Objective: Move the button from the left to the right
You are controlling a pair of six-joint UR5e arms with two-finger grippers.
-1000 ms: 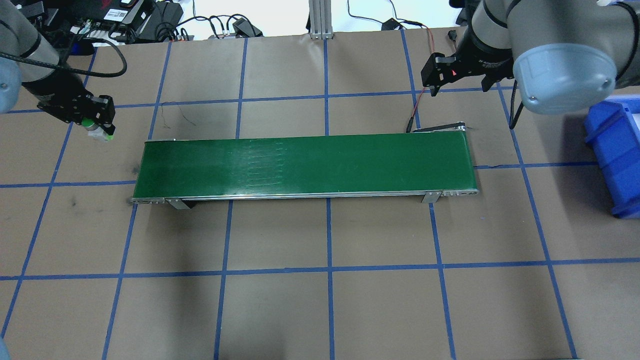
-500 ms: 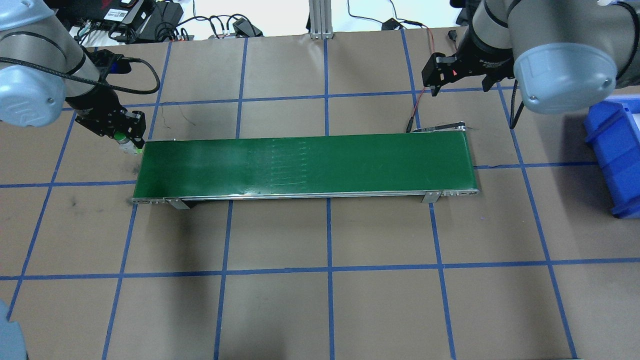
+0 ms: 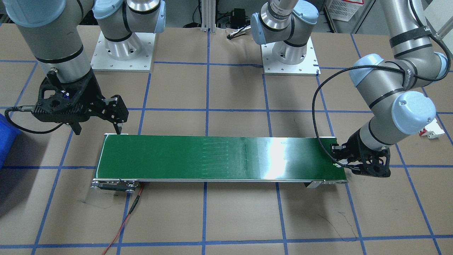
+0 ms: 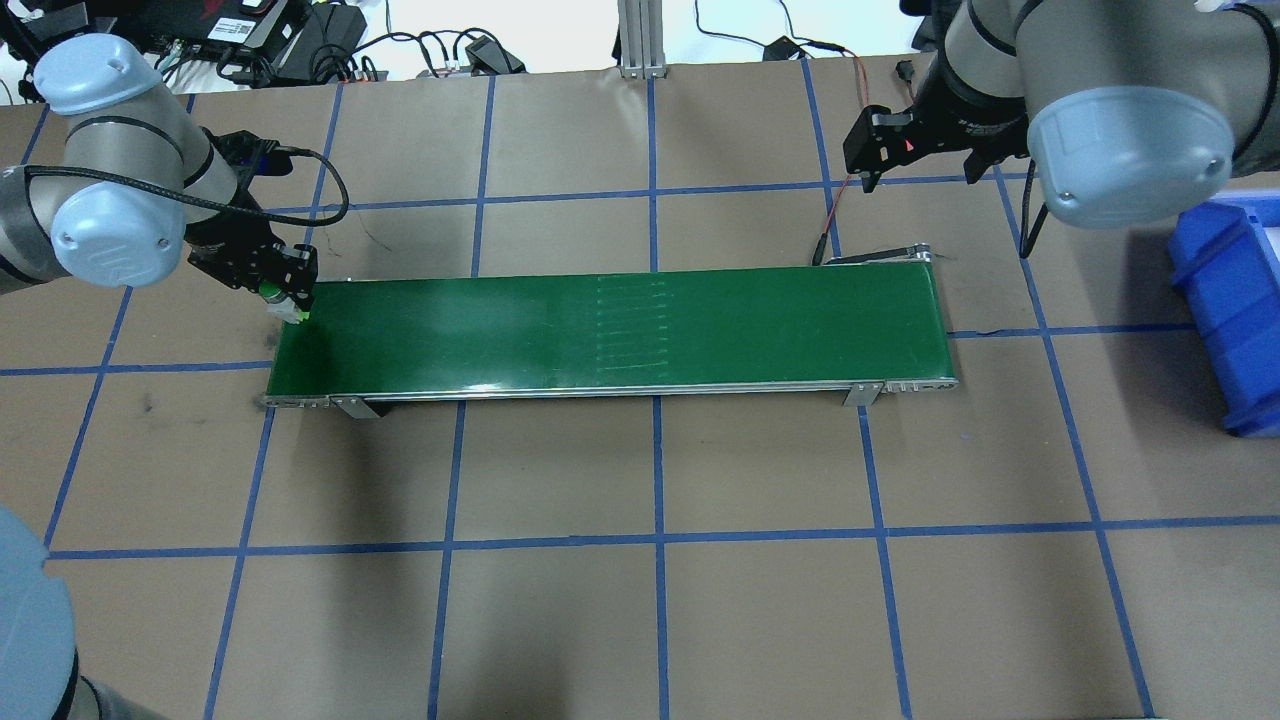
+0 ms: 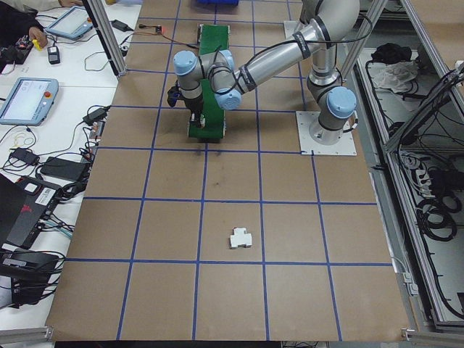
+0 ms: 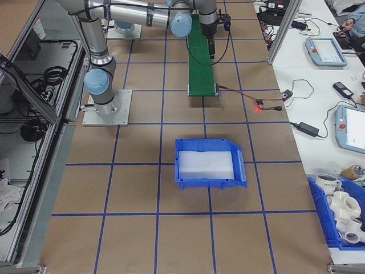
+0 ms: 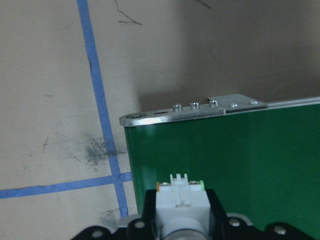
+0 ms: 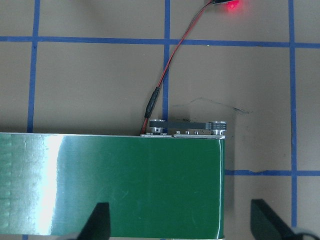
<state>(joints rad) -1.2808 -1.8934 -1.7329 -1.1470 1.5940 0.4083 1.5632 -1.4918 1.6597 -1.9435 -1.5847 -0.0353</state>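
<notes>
Left claw (image 4: pixel 290 300), clamped on button (image 4: pixel 272 293), had slid from worktop at left of overhead view to green belt's (image 4: pixel 620 325) left end — drop-off looked imminent. At upper right, right claw (image 4: pixel 868 160) hung spread wide & empty, unmoved, nr belt's far end.

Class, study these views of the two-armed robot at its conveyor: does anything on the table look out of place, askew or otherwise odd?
One thing stands out: a small white block lies alone on bare brown paper, far from the green conveyor and both arms. Otherwise all looks orderly: the left hand holds the button at the conveyor's end; the right hand hangs open.
</notes>
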